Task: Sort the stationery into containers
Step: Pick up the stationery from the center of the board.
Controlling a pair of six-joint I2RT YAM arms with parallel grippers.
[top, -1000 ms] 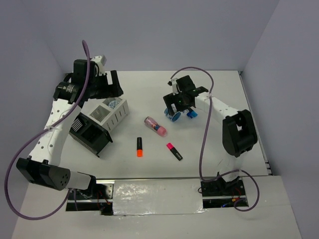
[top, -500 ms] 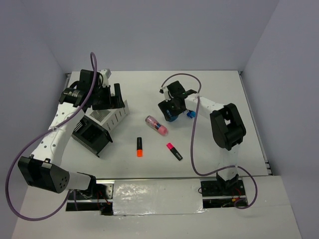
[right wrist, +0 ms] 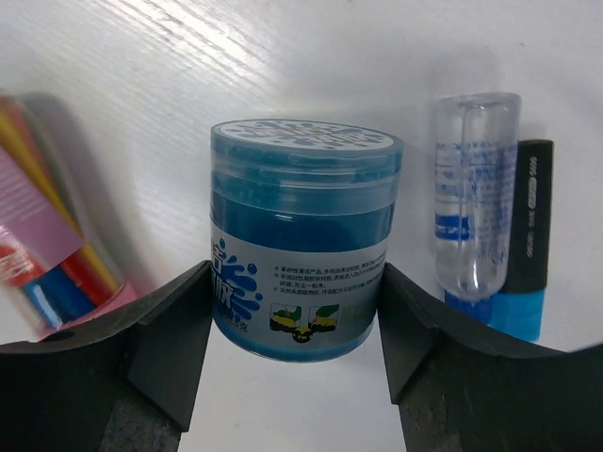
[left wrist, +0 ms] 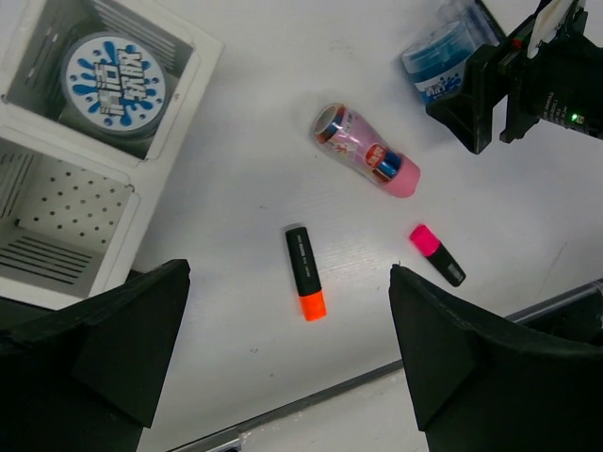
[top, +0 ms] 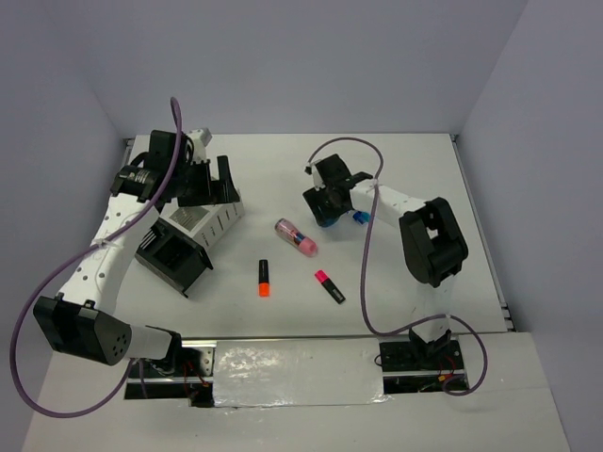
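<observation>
Right gripper (right wrist: 294,282) clasps blue jar (right wrist: 301,188) mid-wall, on its side on table (right wrist: 113,113) beside small bottle (right wrist: 474,188) | left gripper (left wrist: 287,282) spread, empty, above white organizer (left wrist: 184,104) | we judge jar rigid, light, slick plastic; squeeze below lid
</observation>
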